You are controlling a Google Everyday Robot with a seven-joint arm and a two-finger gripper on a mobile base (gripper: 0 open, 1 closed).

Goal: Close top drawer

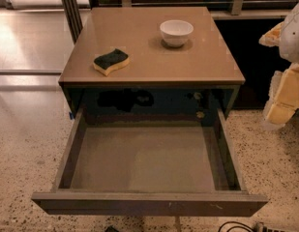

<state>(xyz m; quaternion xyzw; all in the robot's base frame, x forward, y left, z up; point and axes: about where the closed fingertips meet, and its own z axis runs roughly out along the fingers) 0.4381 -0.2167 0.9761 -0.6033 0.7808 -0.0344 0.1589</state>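
Observation:
The top drawer (pixel 149 204) stands pulled far out from the cabinet toward the camera. Its flat handleless front panel runs across the bottom of the view, and its grey inner floor (pixel 144 158) is bare. My gripper (pixel 283 93), cream and white, hangs at the right edge of the view. It is to the right of the cabinet, level with the drawer's back end and well apart from the drawer. It touches nothing that I can see.
A yellow sponge with a dark green top (pixel 111 61) and a white bowl (pixel 176 32) sit on the cabinet top (pixel 149 74). Speckled floor (pixel 23 149) lies on both sides. A dark cable (pixel 236 226) lies on the floor at the bottom right.

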